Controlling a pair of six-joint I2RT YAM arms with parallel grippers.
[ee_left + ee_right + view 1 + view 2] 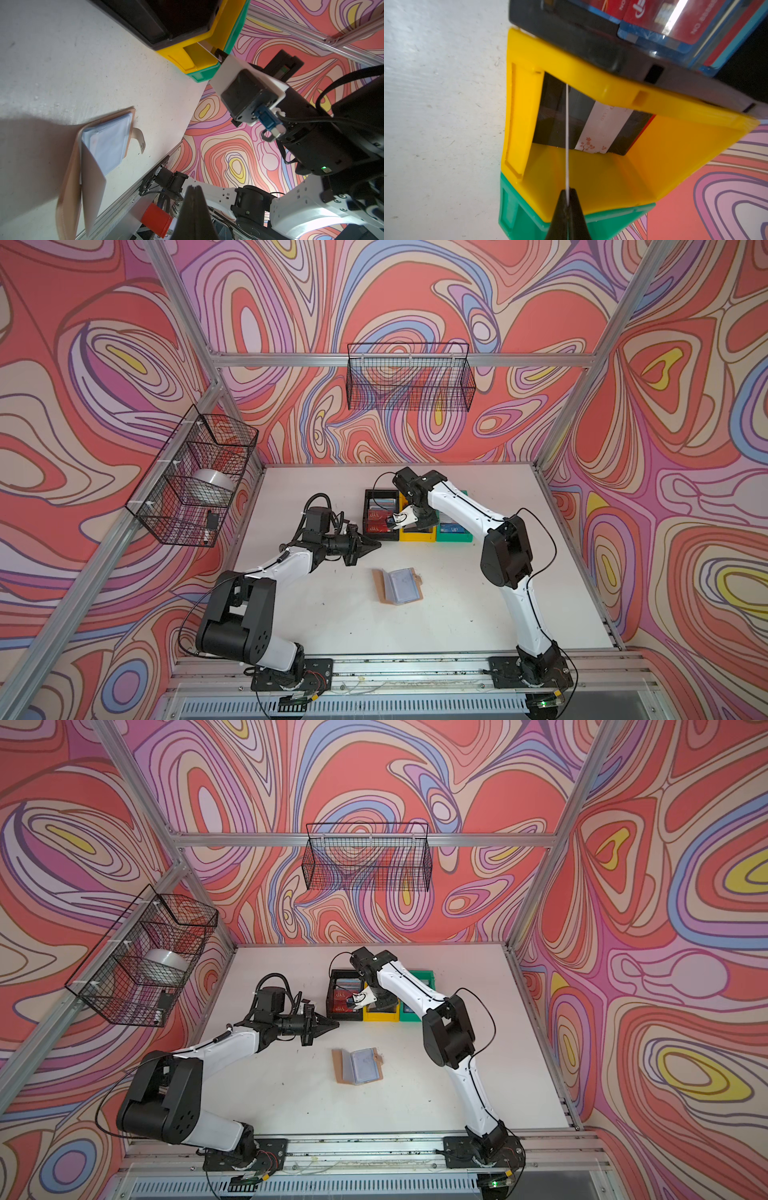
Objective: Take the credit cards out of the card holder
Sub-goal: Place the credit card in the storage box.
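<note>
Tan, leathery, booklet-shaped card holder (pixel 398 587)

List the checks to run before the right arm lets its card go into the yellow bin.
1. Grip: right gripper shut on the credit card: ok.
2. Card lined up over the yellow bin opening: ok.
3. Room left in the bin: ok.
4. Other arm: left gripper shut, empty, away from the yellow bin: ok.
5. Next pick: card holder lying open: ok.
6. More cards left inside it: cannot tell.
</note>
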